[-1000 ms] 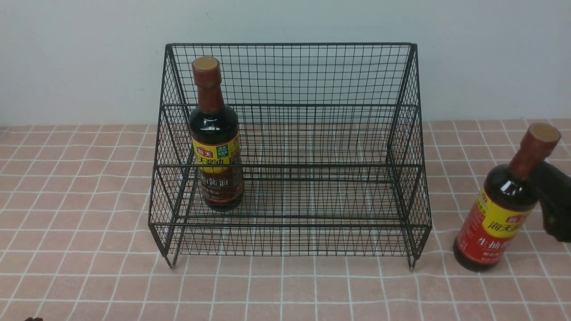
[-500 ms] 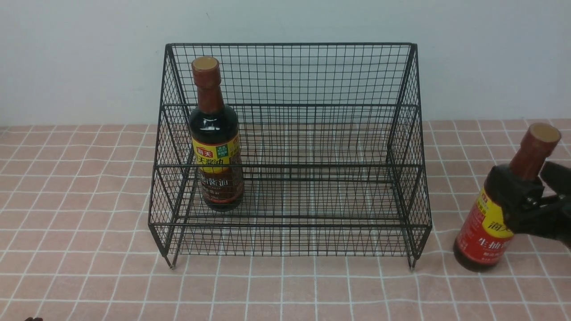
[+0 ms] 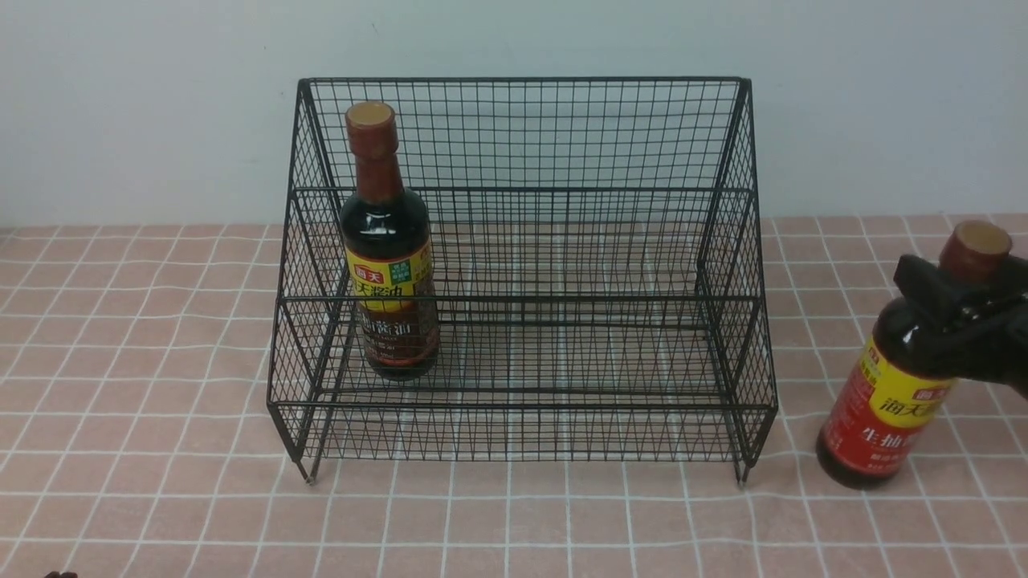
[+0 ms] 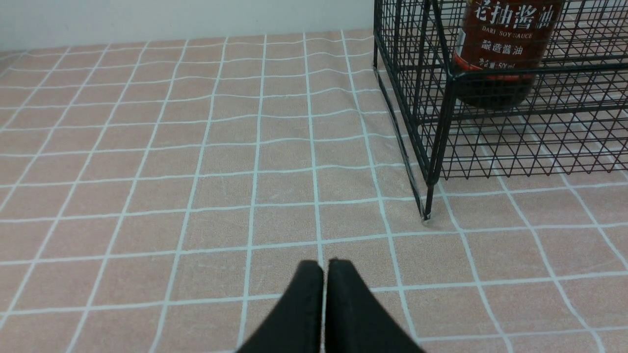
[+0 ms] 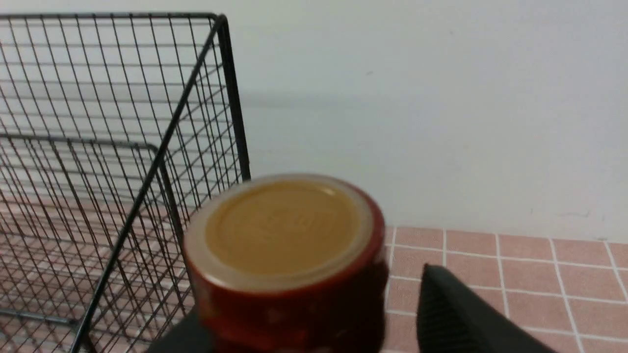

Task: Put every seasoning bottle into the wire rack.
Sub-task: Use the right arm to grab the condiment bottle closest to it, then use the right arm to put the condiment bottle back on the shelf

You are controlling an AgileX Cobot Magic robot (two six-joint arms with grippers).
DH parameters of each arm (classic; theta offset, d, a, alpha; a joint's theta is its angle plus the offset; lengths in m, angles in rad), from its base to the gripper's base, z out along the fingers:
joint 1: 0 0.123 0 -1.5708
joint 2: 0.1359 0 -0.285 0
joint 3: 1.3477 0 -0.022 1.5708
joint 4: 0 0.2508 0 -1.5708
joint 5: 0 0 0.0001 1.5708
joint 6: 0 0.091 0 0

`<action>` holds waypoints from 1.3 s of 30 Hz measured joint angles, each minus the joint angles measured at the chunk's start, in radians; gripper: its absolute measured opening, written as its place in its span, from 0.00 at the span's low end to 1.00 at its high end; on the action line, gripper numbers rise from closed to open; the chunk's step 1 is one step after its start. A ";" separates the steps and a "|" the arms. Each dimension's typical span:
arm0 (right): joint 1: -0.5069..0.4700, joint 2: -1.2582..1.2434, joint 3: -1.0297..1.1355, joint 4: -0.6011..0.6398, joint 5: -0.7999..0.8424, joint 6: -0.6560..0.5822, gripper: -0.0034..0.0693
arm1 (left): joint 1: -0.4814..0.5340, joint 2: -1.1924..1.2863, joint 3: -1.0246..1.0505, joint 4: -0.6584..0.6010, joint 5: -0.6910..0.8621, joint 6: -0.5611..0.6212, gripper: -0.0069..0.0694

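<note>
Two bottles in my view, one racked, one out. Landmark is the wire rack (image 3: 522, 299), black mesh, feet on the tiled worktop (image 3: 546, 522). Brown-label bottle (image 3: 391, 289) is inside the rack, at its left end, upright, cap above the middle rail, front mesh crossing its lower body. Red-label bottle (image 3: 883, 401) is outside the rack, to its right and apart from it, base on the worktop, neck end up. My right hand (image 5: 309, 304) is at that bottle, right of the rack, fingers spread either side of the neck just under the cap (image 5: 287, 230). Right wrist view shows a gap between the cap and one finger (image 5: 461, 309); the other finger is blurred and partly behind the cap, so I can't tell if it touches. I don't read it as a firm grip. My left hand (image 4: 325, 267) is pressed together, tips meeting, nothing between them. It is over the worktop, nearer me than the rack and off to the rack's left. Pale wall (image 3: 522, 36) stands behind the rack.
</note>
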 joint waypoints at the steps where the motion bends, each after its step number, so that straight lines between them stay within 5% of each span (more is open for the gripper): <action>1: 0.000 0.000 -0.004 -0.012 0.008 0.000 0.40 | 0.000 0.000 0.000 0.000 0.000 0.000 0.08; 14: 0.027 -0.049 -0.097 -0.110 0.158 0.014 0.42 | 0.000 0.000 0.000 0.000 0.000 0.000 0.08; 31: 0.299 -0.127 -0.565 -0.120 0.280 0.024 0.42 | 0.000 0.000 0.000 0.000 0.000 0.000 0.08; 39: 0.333 -0.051 -0.623 -0.120 0.223 0.102 0.42 | 0.000 0.000 0.000 0.000 0.000 0.000 0.08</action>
